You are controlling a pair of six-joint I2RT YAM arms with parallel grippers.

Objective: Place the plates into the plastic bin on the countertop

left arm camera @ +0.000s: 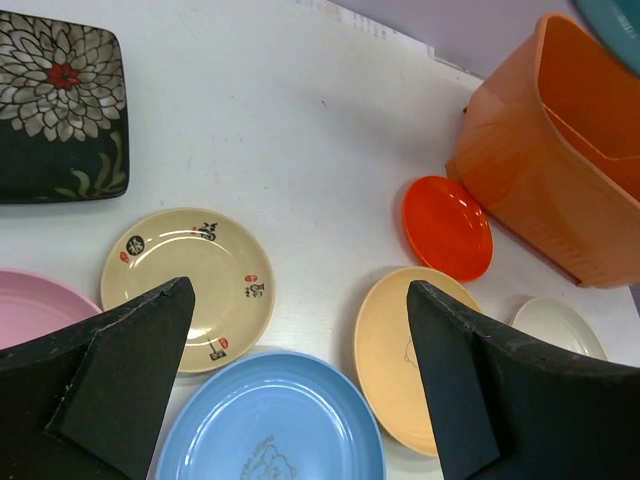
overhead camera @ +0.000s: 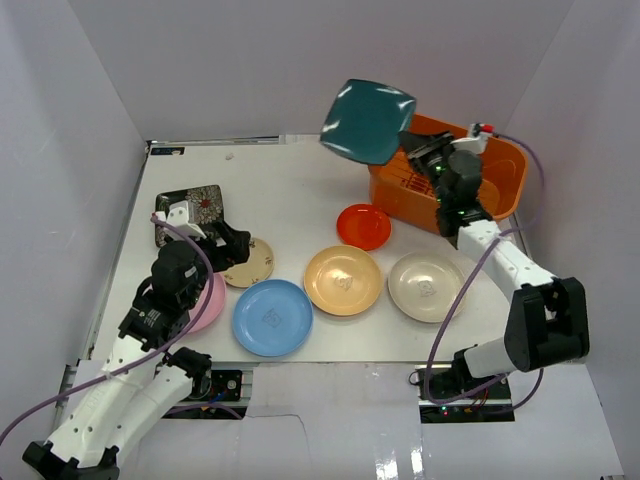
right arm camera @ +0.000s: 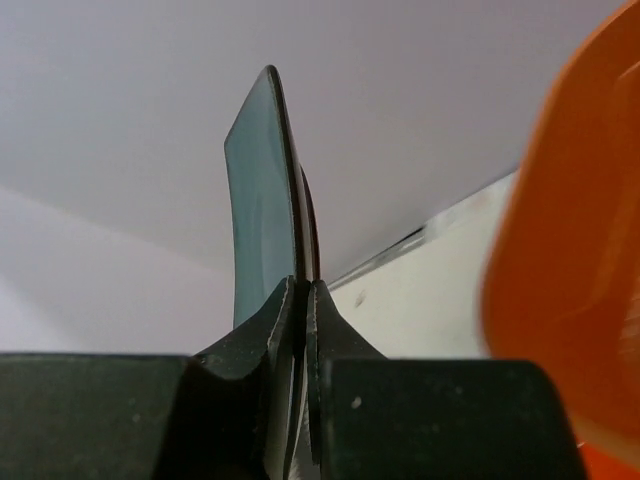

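The right claw (overhead camera: 418, 146) is clamped on the edge of the square teal plate (overhead camera: 367, 120), holding it tilted in the air over the left end of the orange plastic bin (overhead camera: 508, 178). The left claw (overhead camera: 238, 246) hangs wide apart, well left of the bin, above the beige patterned plate (overhead camera: 252, 264) on the table (overhead camera: 290, 190); the red plate (overhead camera: 363, 226) lies just beside the bin.

White walls (overhead camera: 300, 60) — L, R, rear, even light

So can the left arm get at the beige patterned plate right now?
Probably yes: the left gripper hangs open above the beige patterned plate, which lies flat on the countertop with nothing on top of it.
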